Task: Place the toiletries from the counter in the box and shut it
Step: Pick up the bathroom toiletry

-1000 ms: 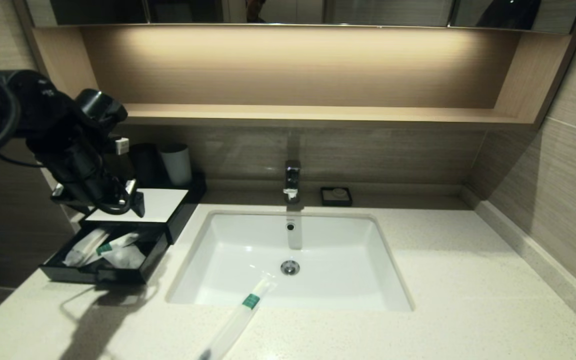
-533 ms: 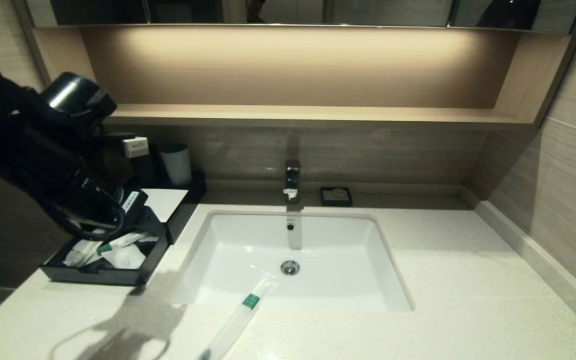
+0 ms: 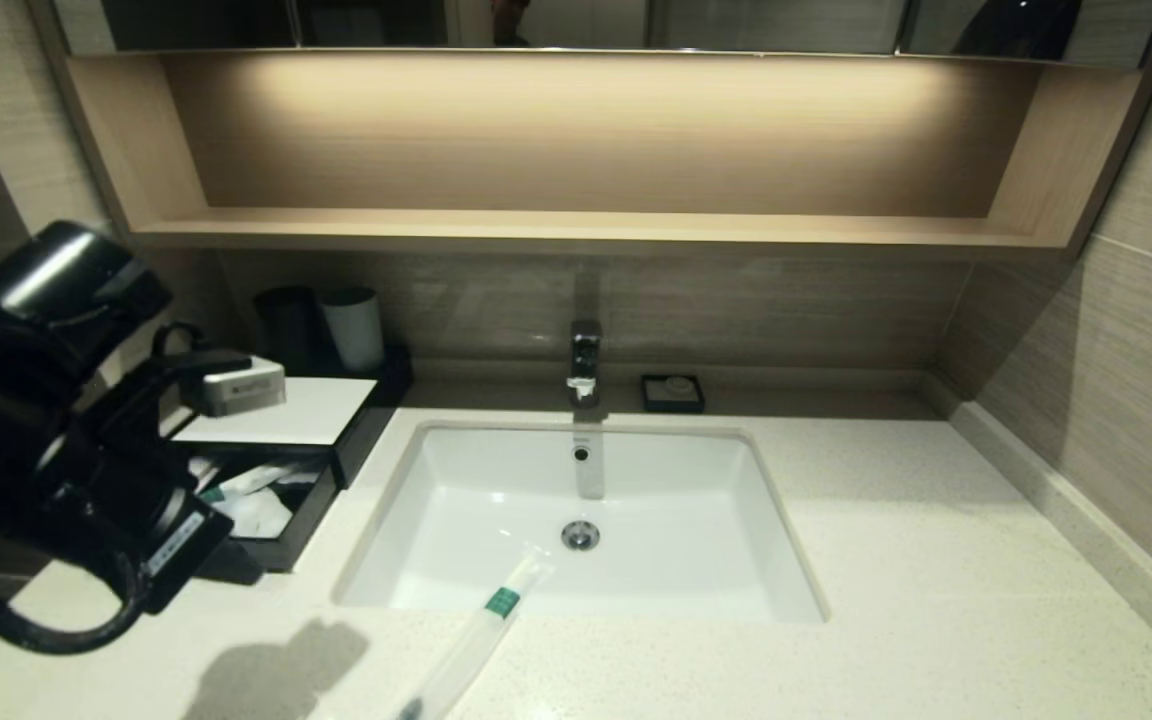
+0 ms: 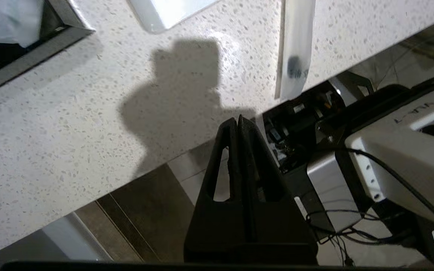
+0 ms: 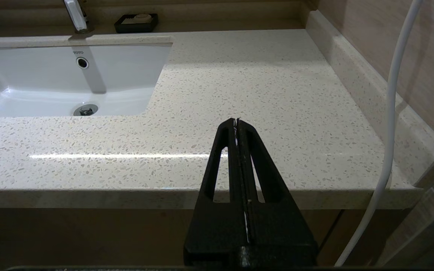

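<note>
One slim translucent sachet with a green band (image 3: 476, 640) lies on the cream speckled counter (image 3: 936, 600), one end over the sink rim, the other at the front edge; it shows again as the sachet (image 4: 295, 49). The black box (image 3: 281, 545) stands at the left with its drawer pulled out under the white top panel (image 3: 306, 410). Other sachets (image 3: 246, 480) lie inside. My left arm (image 3: 56, 450) hangs in front of the box. The left gripper (image 4: 237, 119) is shut and empty over the counter's front edge. The right gripper (image 5: 236, 120) is shut and empty, before the counter's right front edge.
A white sink (image 3: 586, 480) with a chrome faucet (image 3: 584, 360) fills the counter's middle. A small black soap dish (image 3: 672, 392) sits behind it. Two cups (image 3: 351, 328) stand behind the box. A wooden shelf (image 3: 576, 228) runs overhead, and a tiled wall bounds the right.
My left arm has drawn back from above the box, toward the front left. Its fingers went from open to shut with nothing in them. The sachet on the counter has not moved.
</note>
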